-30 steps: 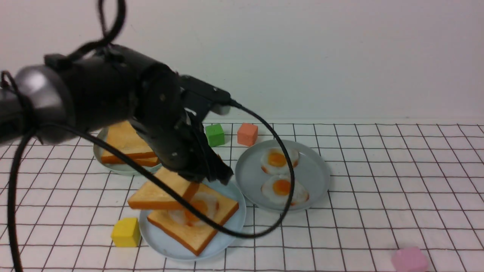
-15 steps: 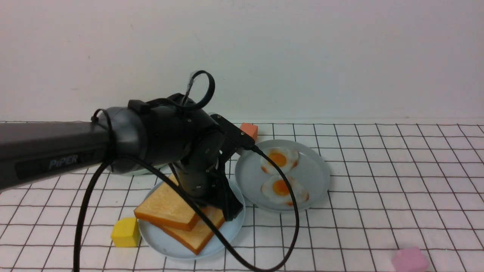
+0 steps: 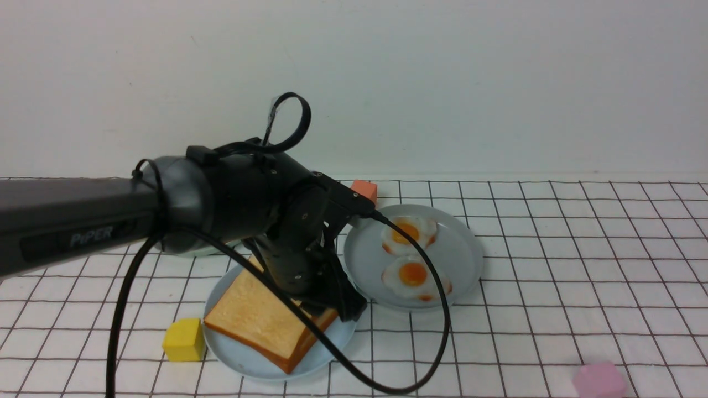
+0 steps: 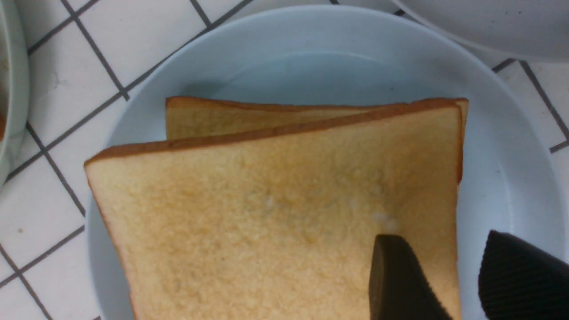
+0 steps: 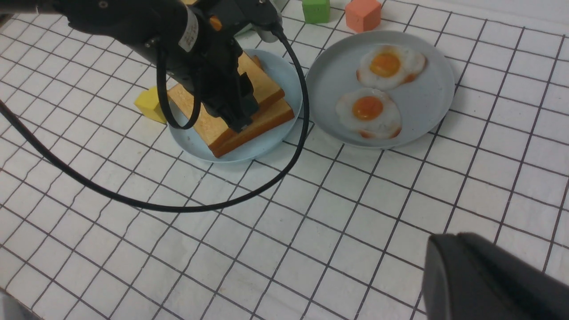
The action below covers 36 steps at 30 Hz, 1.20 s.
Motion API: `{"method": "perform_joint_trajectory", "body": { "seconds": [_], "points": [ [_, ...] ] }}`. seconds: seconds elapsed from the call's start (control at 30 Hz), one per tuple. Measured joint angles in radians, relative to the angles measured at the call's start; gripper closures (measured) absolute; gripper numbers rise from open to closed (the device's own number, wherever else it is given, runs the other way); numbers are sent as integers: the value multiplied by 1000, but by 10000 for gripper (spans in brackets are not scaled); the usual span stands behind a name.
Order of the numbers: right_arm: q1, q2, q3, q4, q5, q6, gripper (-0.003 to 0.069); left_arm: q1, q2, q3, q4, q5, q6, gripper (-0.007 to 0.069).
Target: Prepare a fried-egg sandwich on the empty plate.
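The fried-egg sandwich sits on the light blue empty plate (image 3: 243, 359). Its top toast slice (image 3: 260, 320) lies flat, slightly askew over the bottom slice (image 4: 249, 120). The egg between them is hidden. My left gripper (image 3: 345, 309) stands open low over the sandwich's right corner. In the left wrist view the left gripper (image 4: 440, 235) has one finger over the top toast (image 4: 275, 222) and the other over the bare plate (image 4: 511, 169), with the toast's edge lying between them. My right gripper (image 5: 438, 244) is shut and empty, above the checked cloth away from the plates.
A grey-blue plate (image 3: 464, 243) to the right holds two fried eggs (image 3: 412, 273). A yellow cube (image 3: 184, 339) touches the blue plate's left side. An orange cube (image 3: 365, 190) and a green cube (image 5: 316, 10) stand behind; a pink cube (image 3: 599, 380) is front right. A cable (image 3: 431, 354) loops low.
My left arm came down with the top toast and laid it over the egg and bottom slice. Its jaws have opened and let the toast go. The right gripper stays shut.
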Motion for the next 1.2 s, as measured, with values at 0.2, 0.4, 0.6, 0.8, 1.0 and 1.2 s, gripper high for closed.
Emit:
{"method": "perform_joint_trajectory", "body": {
  "seconds": [0.2, 0.4, 0.6, 0.8, 1.0, 1.2],
  "points": [
    [0, 0, 0, 0, 0, 0, 625, 0, -66, -20, -79, 84, -3, 295],
    [0, -20, 0, -17, 16, 0, 618, 0, -388, -5, -183, 81, 17, 476],
    [0, -83, 0, -95, 83, 42, 616, 0, -881, 310, -231, -146, 20, 638],
    [0, -183, 47, -125, 90, 83, 619, 0, -1267, 684, -251, -434, 19, 638],
    [0, -345, 185, -182, 65, 184, 657, 0, -1587, 1046, -261, -703, 19, 638],
    [0, -435, 298, -236, -61, 277, 657, 0, -1700, 1138, -261, -727, 19, 638]
  ]
}}
